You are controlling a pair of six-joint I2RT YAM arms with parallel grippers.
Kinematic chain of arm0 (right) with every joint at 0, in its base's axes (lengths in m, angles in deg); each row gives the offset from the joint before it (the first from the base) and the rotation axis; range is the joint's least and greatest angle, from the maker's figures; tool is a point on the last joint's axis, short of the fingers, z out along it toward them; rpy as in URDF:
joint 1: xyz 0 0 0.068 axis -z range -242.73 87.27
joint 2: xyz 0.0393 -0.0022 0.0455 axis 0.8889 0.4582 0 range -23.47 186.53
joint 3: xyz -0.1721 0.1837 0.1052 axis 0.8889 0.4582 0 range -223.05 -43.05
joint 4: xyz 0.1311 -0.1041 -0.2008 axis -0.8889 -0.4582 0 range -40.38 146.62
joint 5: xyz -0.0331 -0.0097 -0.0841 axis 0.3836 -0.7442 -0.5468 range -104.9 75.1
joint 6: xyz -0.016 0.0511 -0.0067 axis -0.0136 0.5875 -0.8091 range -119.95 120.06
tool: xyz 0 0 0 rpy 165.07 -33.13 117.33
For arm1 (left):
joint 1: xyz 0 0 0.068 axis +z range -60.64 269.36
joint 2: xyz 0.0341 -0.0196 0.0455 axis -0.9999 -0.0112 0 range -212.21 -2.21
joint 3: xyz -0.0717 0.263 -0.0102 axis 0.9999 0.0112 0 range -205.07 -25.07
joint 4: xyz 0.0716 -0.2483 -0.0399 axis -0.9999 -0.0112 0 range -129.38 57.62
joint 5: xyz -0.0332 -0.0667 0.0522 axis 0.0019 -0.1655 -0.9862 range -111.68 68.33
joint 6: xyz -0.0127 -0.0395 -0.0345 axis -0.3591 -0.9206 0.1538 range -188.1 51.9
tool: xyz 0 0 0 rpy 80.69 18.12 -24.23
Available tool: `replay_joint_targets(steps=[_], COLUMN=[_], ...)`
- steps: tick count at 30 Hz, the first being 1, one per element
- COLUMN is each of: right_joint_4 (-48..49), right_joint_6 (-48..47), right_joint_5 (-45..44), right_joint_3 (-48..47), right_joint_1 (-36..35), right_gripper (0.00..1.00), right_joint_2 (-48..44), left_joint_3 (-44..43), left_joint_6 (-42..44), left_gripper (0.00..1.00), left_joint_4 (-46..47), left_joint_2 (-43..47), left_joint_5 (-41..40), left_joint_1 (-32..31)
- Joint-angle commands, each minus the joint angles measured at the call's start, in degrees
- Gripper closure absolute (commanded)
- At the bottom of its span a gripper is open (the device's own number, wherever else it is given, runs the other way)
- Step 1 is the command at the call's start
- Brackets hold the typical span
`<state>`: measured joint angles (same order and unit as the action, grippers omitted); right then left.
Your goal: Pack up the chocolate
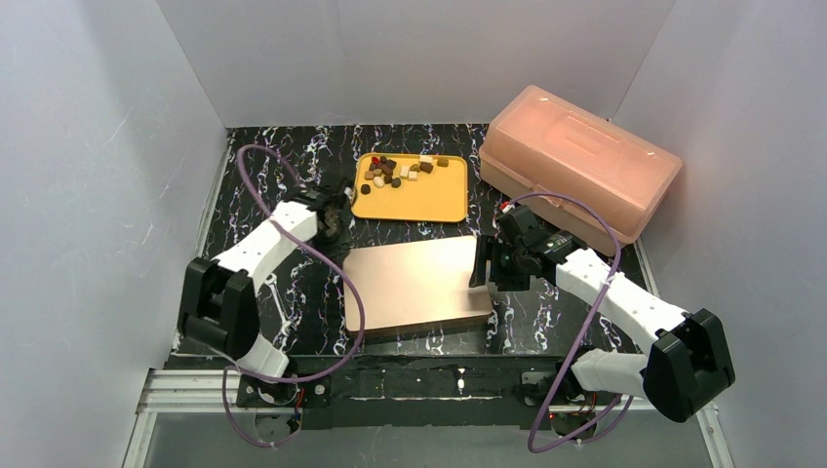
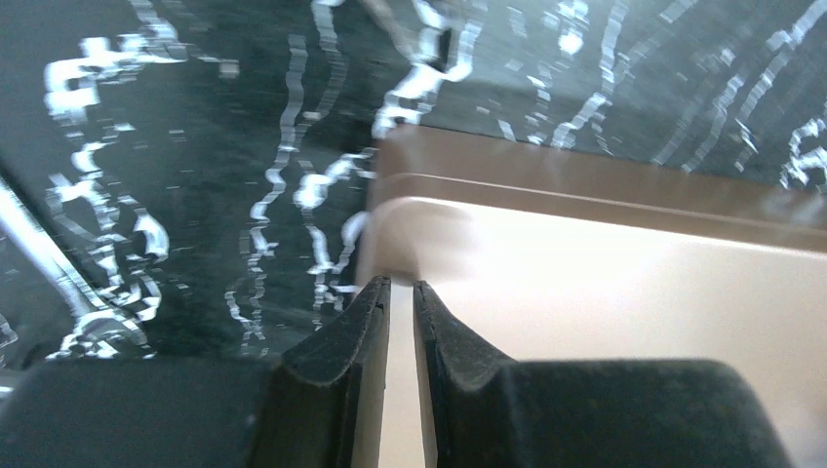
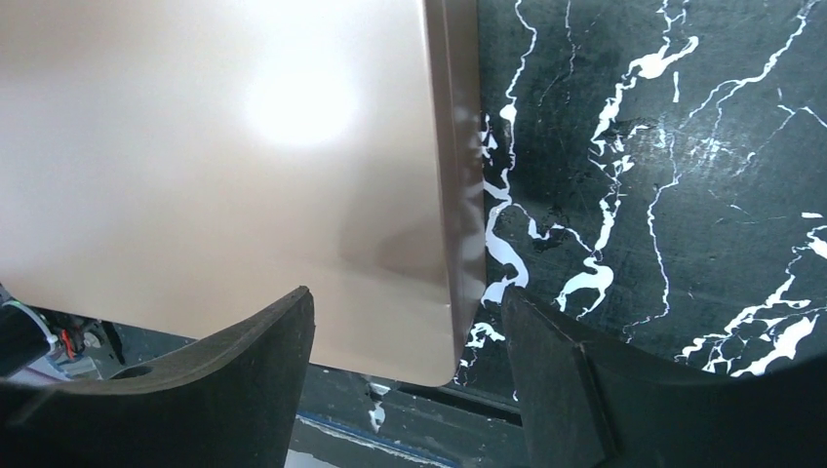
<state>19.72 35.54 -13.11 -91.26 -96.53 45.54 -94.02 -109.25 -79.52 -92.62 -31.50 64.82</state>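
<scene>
Surface (image 1: 293,146): black, glossy, white marble-like veining. Chocolate (image 1: 402,172): small loose pieces, dark brown, light brown and cream-white, rounded or blocky, clustered along the far edge of a shallow yellow tray (image 1: 410,207) with rounded corners; the near part of the tray is bare. To the right of the tray, a translucent pink plastic case (image 1: 575,161), lid down, set at an angle, with a moulded recess in its top. In the centre, nearer the arms, a flat box (image 1: 414,283): smooth tan satin finish, rectangular, rounded corners, with a darker brown band along its edge in the wrist views. Left hand (image 2: 401,285): black fingers almost together, only a thin slit between them, nothing gripped, poised over the box's far-left corner. Right hand (image 3: 405,295): fingers spread wide, straddling the box's right edge near a rounded corner, one finger over the tan top, the other over the surface; holding nothing. Purple cables loop from both arms.
</scene>
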Motion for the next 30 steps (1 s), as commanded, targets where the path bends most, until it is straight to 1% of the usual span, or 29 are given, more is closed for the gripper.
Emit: replay_joint_targets(steps=[1,4,9,10,15,24,27,30], right_joint_4=[2.2,2.9,4.2,4.3,4.3,2.8,0.6,-2.8], right_joint_6=[-1.3,-1.3,-1.3,-1.0,0.7,4.7,4.0,2.5], right_joint_5=[2.2,3.1,4.6,4.9,4.9,3.4,1.0,-1.4], right_joint_3=[-1.6,-1.7,-1.9,-2.0,-0.2,6.5,5.1,1.5], right_joint_1=[0.2,0.1,0.1,0.1,0.0,0.1,0.1,0.1], right_gripper=[0.21,0.19,0.17,0.17,0.17,0.17,0.17,0.13], right_joint_2=[-0.7,-0.2,0.8,0.9,-0.6,-9.2,-9.6,-9.4], left_joint_3=[5.0,7.4,7.2,6.6,4.1,-0.1,-0.8,-3.2], left_joint_6=[-1.4,0.4,3.5,3.9,5.1,4.0,2.8,3.8], left_gripper=[0.84,0.84,0.84,0.84,0.84,0.84,0.84,0.82], left_joint_4=[-3.7,-1.8,2.8,3.0,2.9,3.1,2.3,-0.2], left_joint_2=[8.5,7.5,0.7,-0.4,-3.3,-7.6,-7.6,-5.8], left_joint_5=[-6.1,-3.3,6.2,6.8,8.3,9.7,8.3,5.0], left_joint_1=[9.1,11.9,11.5,11.0,7.3,-0.7,-1.0,-1.0])
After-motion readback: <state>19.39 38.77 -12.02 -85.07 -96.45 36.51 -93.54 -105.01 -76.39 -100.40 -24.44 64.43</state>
